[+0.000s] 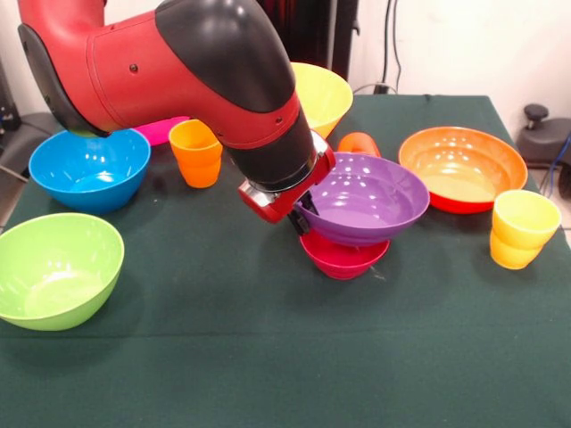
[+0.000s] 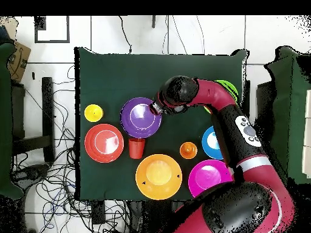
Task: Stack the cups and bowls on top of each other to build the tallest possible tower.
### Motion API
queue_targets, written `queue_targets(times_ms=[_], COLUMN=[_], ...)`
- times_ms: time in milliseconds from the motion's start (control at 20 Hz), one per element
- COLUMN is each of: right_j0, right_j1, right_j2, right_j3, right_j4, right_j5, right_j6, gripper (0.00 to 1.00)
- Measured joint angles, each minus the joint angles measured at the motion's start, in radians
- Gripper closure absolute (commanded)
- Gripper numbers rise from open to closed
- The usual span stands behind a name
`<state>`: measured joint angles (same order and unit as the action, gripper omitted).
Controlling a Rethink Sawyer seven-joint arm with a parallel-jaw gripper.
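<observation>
My gripper (image 1: 302,221) is shut on the left rim of the wide purple bowl (image 1: 366,198). The purple bowl rests tilted on the small magenta-red bowl (image 1: 343,256), a two-piece tower near the table's middle. In the overhead view the gripper (image 2: 157,109) is at the purple bowl's (image 2: 140,118) right rim, and the magenta-red bowl is hidden under it. The red-orange cup (image 1: 359,143) (image 2: 136,147) lies just behind the purple bowl. The ribbed orange cup (image 1: 196,153) (image 2: 188,150) and the ribbed yellow cup (image 1: 522,228) (image 2: 93,113) stand apart.
The orange-red bowl (image 1: 462,167) (image 2: 104,142) sits right of the tower. The yellow bowl (image 1: 323,94) (image 2: 158,176) is behind it. The blue bowl (image 1: 89,169) (image 2: 211,142), green bowl (image 1: 53,267) (image 2: 226,87) and pink bowl (image 1: 162,130) (image 2: 209,177) are at the left. The arm (image 1: 178,71) hides part of the pink bowl.
</observation>
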<state>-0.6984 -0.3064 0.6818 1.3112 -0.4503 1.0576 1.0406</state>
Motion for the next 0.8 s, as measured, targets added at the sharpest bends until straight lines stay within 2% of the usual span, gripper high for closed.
queue_targets(times_ms=[800], right_j0=[-0.001], right_j1=[0.015], right_j2=[0.01], right_j3=[-0.039], right_j4=[-0.01], right_j5=[0.001], right_j6=[0.0], gripper=[1.0])
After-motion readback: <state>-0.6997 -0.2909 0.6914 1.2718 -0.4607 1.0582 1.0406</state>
